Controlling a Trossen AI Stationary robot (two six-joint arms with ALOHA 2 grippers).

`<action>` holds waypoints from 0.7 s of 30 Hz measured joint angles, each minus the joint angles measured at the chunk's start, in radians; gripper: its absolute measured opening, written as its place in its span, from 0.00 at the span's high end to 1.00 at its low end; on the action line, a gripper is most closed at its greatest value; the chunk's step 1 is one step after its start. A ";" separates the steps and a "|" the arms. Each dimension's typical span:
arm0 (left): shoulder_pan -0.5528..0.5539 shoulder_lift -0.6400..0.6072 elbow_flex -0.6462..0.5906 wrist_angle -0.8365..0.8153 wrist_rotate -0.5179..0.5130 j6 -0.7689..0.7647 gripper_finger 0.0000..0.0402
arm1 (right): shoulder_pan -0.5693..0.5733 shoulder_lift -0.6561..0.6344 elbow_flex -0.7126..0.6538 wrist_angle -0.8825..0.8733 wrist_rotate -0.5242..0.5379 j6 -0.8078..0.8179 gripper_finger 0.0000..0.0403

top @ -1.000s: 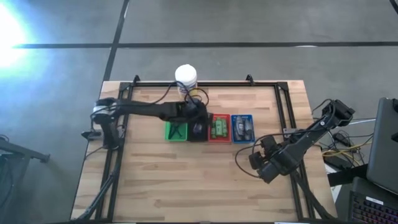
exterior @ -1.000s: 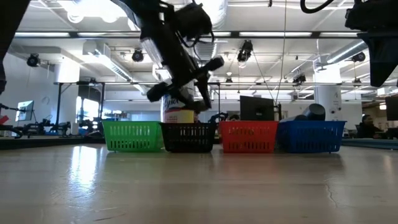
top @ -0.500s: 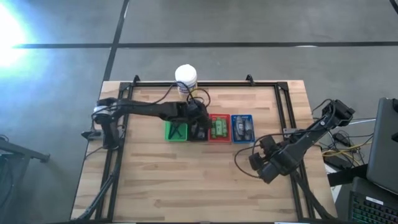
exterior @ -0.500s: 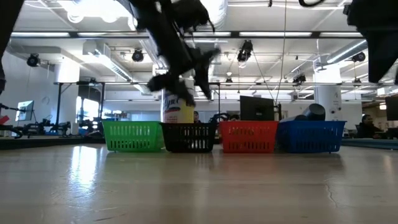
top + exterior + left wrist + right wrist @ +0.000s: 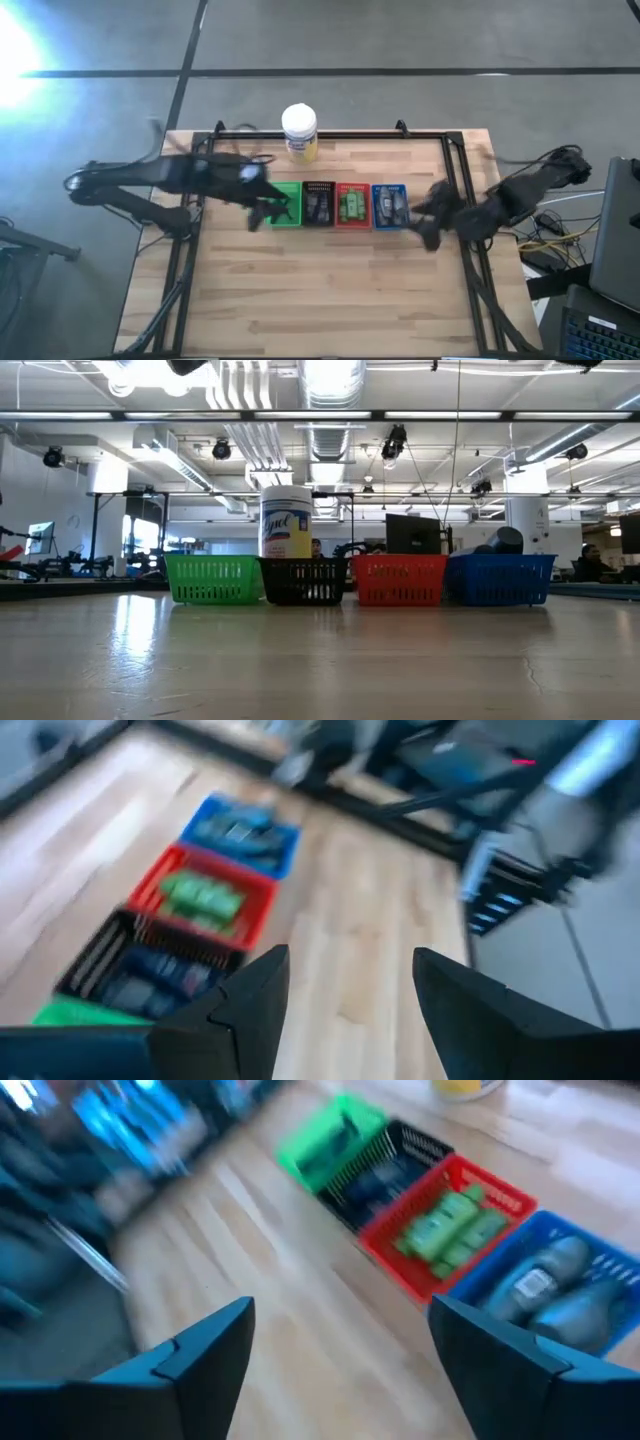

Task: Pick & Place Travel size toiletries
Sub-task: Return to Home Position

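Note:
Four mesh baskets stand in a row mid-table. The green basket [image 5: 285, 205] holds dark razors. Dark packets [image 5: 150, 975] lie in the black basket [image 5: 318, 204], green bottles [image 5: 445, 1230] in the red basket [image 5: 352, 204], and grey tubes [image 5: 545, 1285] in the blue basket [image 5: 389, 205]. My left gripper [image 5: 268, 208] hovers just left of the green basket, open and empty [image 5: 350, 960]. My right gripper [image 5: 428, 222] hovers right of the blue basket, also open and empty [image 5: 342, 1308]. Neither gripper shows in the low view.
A big yellow jar with a white lid [image 5: 299, 130] stands at the far edge, behind the baskets [image 5: 286, 522]. A black frame rail [image 5: 330, 134] runs along the table's far and side edges. Bare wood [image 5: 320, 290] stretches across the near half.
My left gripper has risen from over the black basket and drawn back fast toward the table's left edge. My right gripper has swung from the near right part toward the far edge, beside the blue basket. Both have left the low view upward.

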 joint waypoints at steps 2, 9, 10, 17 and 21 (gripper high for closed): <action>-0.022 -0.085 -0.031 0.017 0.009 0.060 0.46 | -0.011 -0.058 0.007 0.040 0.015 0.052 0.30; -0.044 -0.426 -0.460 0.346 0.072 0.048 0.46 | -0.001 -0.137 -0.218 0.665 -0.003 -0.402 0.35; -0.046 -0.474 -0.545 0.442 0.097 0.042 0.46 | -0.002 -0.139 -0.280 0.770 -0.003 -0.434 0.36; -0.016 -0.832 -0.914 0.703 0.117 0.016 0.46 | -0.126 -0.172 -0.719 1.604 -0.293 -0.618 0.41; 0.001 -1.038 -0.966 0.585 0.111 0.045 0.46 | -0.212 -0.259 -0.885 1.722 -0.385 -0.652 0.43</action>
